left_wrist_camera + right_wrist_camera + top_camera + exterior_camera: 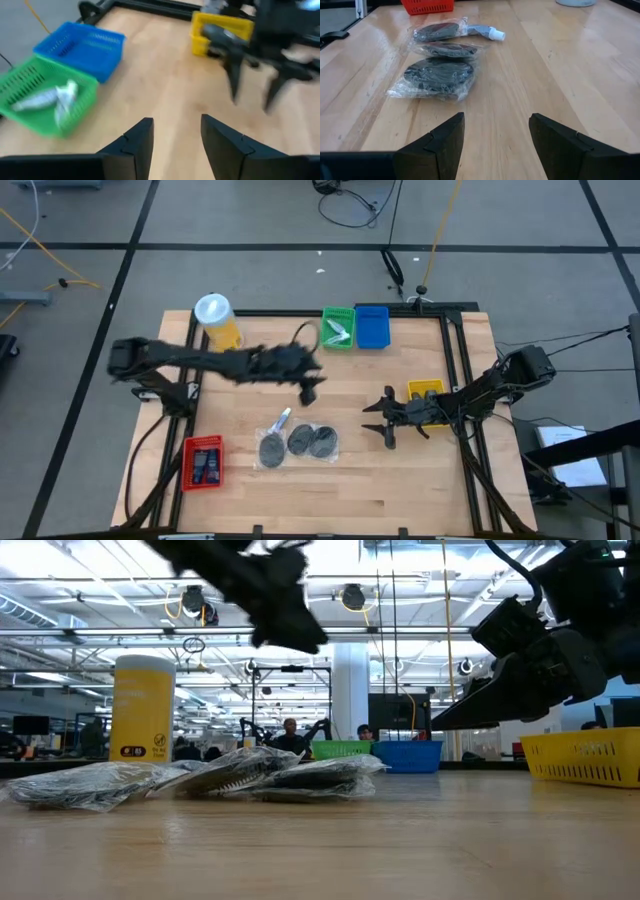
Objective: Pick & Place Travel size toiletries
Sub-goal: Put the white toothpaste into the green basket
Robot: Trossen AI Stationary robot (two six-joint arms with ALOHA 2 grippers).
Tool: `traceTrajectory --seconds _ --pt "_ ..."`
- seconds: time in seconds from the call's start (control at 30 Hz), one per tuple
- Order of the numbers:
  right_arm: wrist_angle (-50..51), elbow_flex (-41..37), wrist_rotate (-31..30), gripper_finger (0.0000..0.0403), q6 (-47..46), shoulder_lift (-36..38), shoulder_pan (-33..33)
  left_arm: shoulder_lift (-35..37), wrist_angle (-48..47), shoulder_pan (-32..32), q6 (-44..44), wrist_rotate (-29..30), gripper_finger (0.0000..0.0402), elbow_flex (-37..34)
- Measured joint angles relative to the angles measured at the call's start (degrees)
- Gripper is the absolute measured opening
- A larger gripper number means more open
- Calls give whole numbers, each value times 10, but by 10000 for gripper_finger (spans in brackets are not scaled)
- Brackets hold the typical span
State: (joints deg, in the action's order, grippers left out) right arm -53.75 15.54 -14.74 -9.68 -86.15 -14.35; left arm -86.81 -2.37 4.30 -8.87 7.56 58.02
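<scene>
Three dark round discs in clear wrappers [298, 443] lie flat in a row at the table's middle, with a small tube with a white cap [281, 420] beside them; the right wrist view shows the discs [439, 75] and the tube [487, 33]. Two pale tubes lie in the green tray [338, 328]. Dark items lie in the red tray [203, 462]. My left gripper [177, 145] is open and holds nothing, raised above the table [310, 383] just beyond the discs. To the right of the discs my right gripper [495, 145] waits open, low over the wood [385, 420].
A blue tray [372, 327] stands next to the green one at the far edge. A yellow tray [425, 392] sits under my right arm. The tall yellow canister [217, 320] with a white lid stands at the far left. Bare wood lies along the near edge.
</scene>
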Motion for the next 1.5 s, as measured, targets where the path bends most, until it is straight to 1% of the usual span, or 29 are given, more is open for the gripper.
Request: traceTrajectory --seconds 0.13,0.23,0.37,0.47,0.53,0.63,0.9,1.07,1.5 --pt "-1 0 0 215 1 0 0 74 86 -64 -33 33 152 -123" --pt "-19 0 0 215 3 0 0 100 145 -113 -41 60 154 -195" --pt "-38 0 0 215 3 0 0 100 226 -162 -62 90 152 -263" --pt "-39 0 0 215 3 0 0 87 258 -186 -93 95 153 -297" --pt "-39 0 0 215 3 0 0 83 262 -202 -109 115 154 -317" --pt "-42 0 0 215 3 0 0 77 275 -223 -132 148 151 -333" --pt "-47 0 0 215 3 0 0 73 239 -259 -195 180 137 -343" --pt "-46 0 0 215 3 0 0 73 240 -273 -198 185 132 -343" --pt "-47 0 0 215 3 0 0 73 250 -276 -194 211 131 -343"
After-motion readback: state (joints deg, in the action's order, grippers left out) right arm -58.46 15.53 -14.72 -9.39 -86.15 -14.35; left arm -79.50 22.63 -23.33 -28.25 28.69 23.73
